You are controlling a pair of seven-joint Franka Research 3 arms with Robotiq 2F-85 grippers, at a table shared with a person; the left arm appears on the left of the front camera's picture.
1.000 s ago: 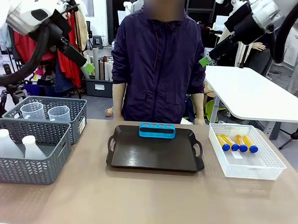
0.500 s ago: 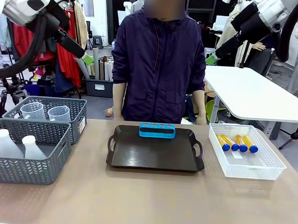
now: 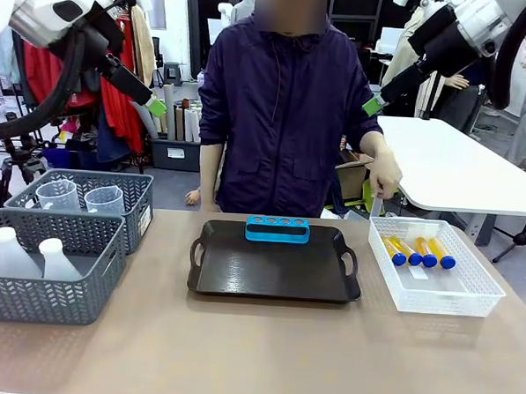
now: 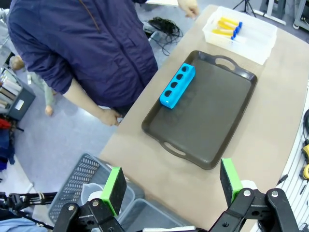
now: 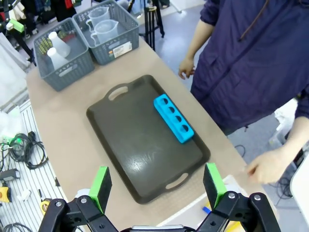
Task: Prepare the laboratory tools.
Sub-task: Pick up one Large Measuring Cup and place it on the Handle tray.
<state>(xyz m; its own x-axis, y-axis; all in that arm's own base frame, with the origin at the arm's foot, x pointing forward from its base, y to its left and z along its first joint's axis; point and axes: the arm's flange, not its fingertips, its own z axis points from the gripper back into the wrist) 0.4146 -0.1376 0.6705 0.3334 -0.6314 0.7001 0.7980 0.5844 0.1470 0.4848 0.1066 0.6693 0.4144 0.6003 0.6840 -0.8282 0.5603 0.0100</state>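
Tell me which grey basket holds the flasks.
The nearer grey basket, at front left; the farther basket behind it holds clear jugs.

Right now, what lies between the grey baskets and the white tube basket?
In the front view: the dark brown tray, the blue rack on its far edge.

We list one tan desk (image 3: 255, 355), running the full width of the front view. Directly on it we count four items:
- One dark brown tray (image 3: 276, 277) with two handles sits at the middle, towards the far edge.
- One nearer grey mesh basket (image 3: 46, 296) stands at the left.
- One farther grey mesh basket (image 3: 140, 210) stands just behind it, close against it.
- One white mesh basket (image 3: 434, 299) stands at the right, apart from the tray.
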